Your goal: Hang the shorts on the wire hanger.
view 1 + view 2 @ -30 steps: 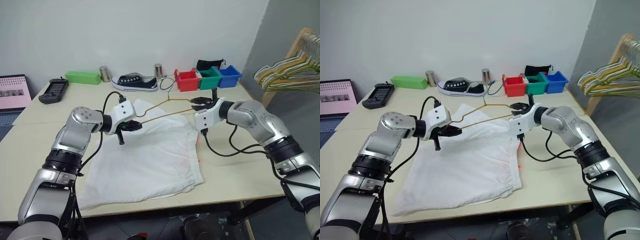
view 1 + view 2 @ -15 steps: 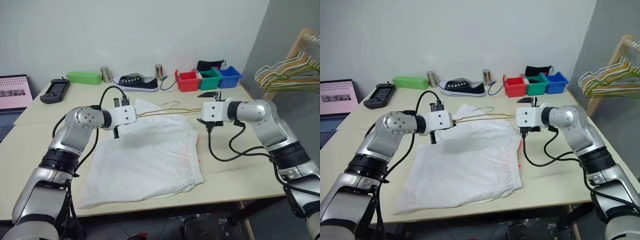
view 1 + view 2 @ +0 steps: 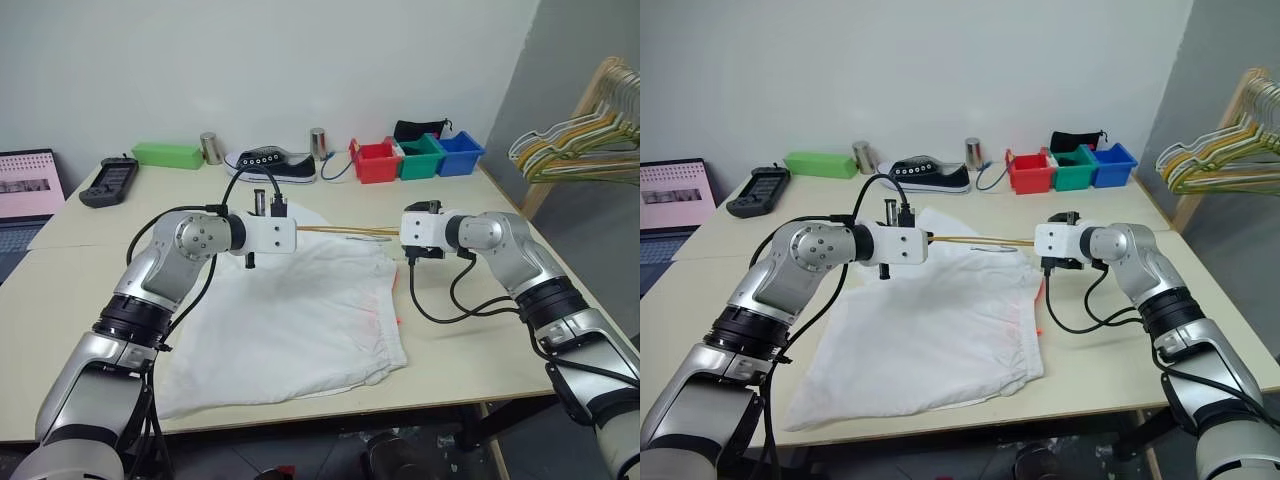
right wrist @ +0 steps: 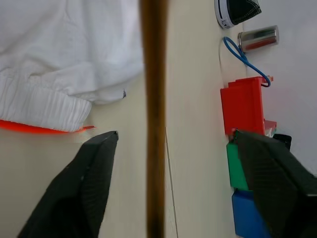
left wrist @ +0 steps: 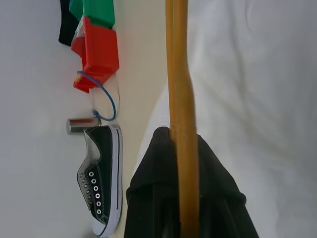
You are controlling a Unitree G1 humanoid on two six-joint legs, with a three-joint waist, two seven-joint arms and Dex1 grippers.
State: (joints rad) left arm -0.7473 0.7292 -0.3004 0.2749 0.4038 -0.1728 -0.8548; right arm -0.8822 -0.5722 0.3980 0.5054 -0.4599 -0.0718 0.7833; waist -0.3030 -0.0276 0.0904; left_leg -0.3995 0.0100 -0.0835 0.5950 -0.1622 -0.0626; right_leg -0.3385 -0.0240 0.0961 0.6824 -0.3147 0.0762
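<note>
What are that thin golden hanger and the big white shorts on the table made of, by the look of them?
The wire hanger looks like thin metal wire with a smooth golden-tan coating: it stays straight between the two grippers. The shorts look like soft matte woven cloth, perhaps cotton: they lie flat with creases, and the waistband is gathered, so probably elastic.

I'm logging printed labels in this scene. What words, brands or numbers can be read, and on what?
No text can be read.
The laptop screen shows pink content, too small to read.
The black handheld device has markings too small to read.
The black sneaker shows no readable brand.
</note>
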